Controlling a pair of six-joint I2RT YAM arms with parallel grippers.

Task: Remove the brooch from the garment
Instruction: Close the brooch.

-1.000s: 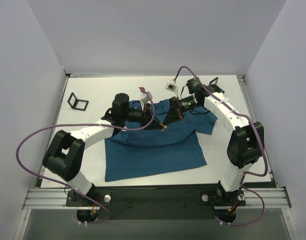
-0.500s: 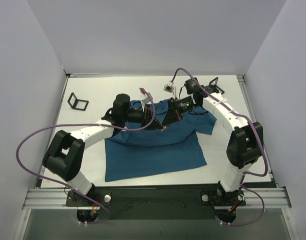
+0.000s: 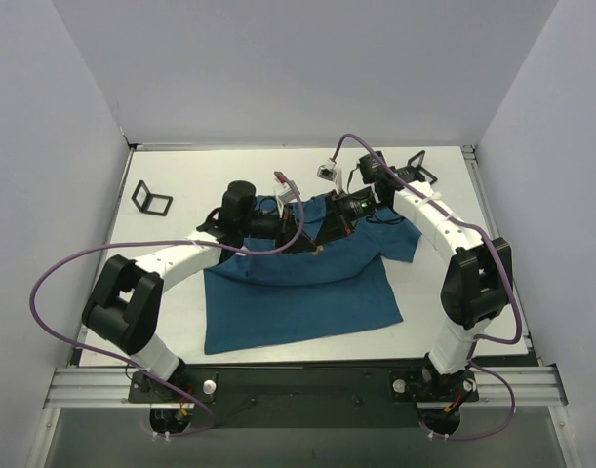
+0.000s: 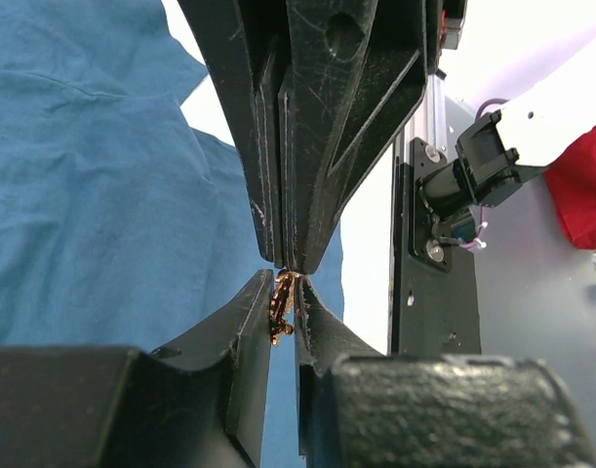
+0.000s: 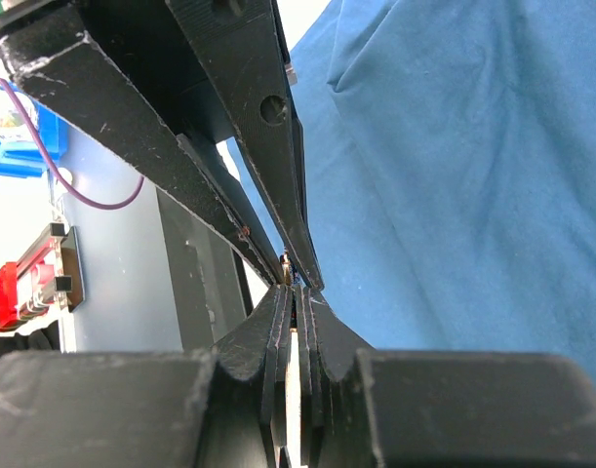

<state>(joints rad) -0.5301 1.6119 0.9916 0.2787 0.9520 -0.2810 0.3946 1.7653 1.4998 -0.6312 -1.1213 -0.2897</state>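
The tiny gold-orange flower-like brooch (image 4: 281, 306) sat pinched between the fingers of the left pincer (image 4: 283, 285), over the big dark teal-blue cotton T-shirt (image 3: 298, 292). That pincer had squeezed narrower than a second before. The brooch ran lengthwise along the gap, its top end touching the tips of the tightly shut right pincer (image 5: 295, 291). The T-shirt lay on the white tabletop (image 3: 180, 185).

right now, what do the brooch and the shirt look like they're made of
The brooch looks like metal, gold-orange and shiny: it glints, though it is too small to be sure. The shirt looks like soft cloth, maybe cotton, matte teal-blue: it creases and folds.
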